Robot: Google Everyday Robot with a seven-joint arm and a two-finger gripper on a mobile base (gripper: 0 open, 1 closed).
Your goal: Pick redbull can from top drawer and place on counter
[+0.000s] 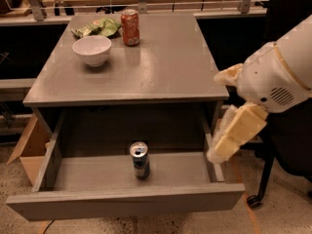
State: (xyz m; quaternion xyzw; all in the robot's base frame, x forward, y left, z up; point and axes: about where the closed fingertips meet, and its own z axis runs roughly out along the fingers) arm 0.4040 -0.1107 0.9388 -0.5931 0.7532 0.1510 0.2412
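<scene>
Eyeing the redbull can [140, 160]
the tool [237, 134] hangs off to the upright can's right, nothing visibly held; it's fully open.

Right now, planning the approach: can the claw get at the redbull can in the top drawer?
Probably yes: the top drawer is pulled out, the redbull can stands alone, nothing above it, and the claw hangs open beside its right wall.
</scene>
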